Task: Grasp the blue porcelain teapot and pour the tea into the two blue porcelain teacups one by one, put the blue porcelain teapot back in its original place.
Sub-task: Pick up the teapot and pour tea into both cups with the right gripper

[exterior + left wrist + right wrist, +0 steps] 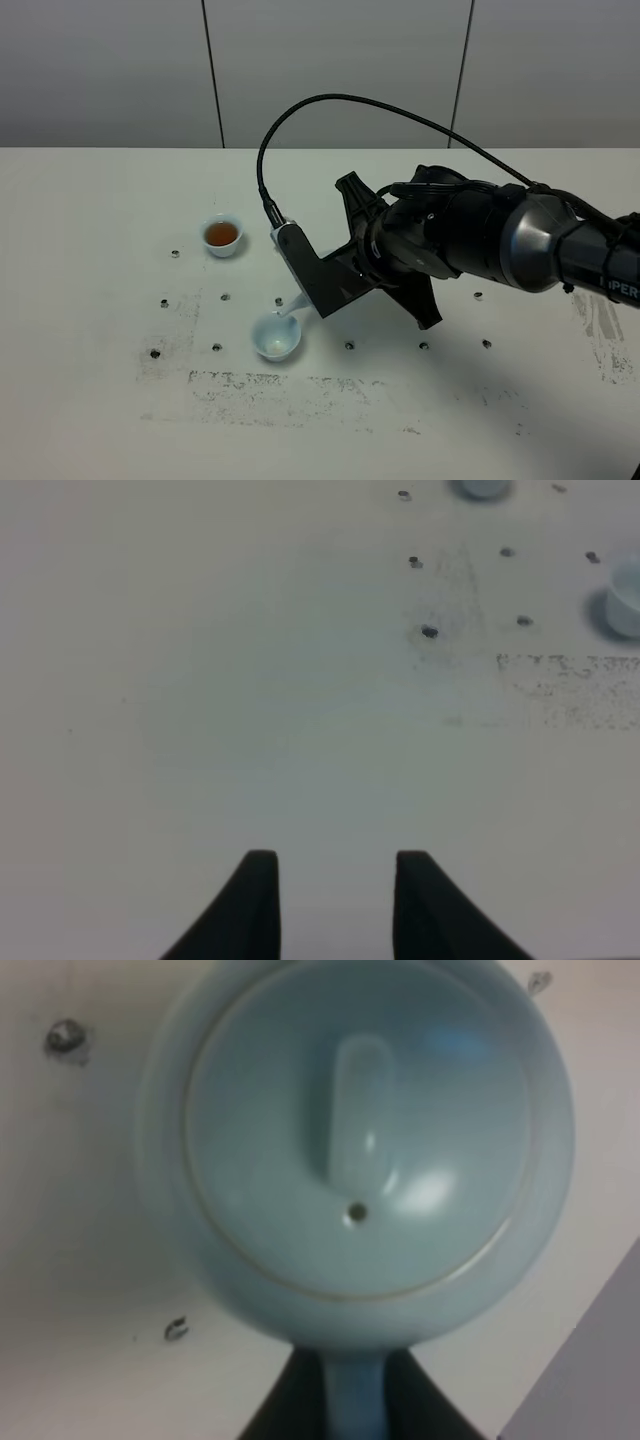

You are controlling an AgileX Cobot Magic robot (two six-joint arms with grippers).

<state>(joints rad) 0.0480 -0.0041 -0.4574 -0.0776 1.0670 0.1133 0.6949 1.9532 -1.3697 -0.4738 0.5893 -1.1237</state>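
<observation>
Over the white table [100,250], right claw [355,1408] pinches teapot [350,1150] handle [355,1392], spout [291,305] down toward near teacup [277,337]; left claw [335,880] spread.

My high camera looks down on the white table [100,420] from well back, facing the wall [330,70], and takes in both teacups [222,235]. My left wrist camera sits well above the table, looking past my left fingers [255,905] across the same table, with both teacups far off. My right wrist camera looks down on the teapot [355,1150] from so near that it fills the view.
</observation>
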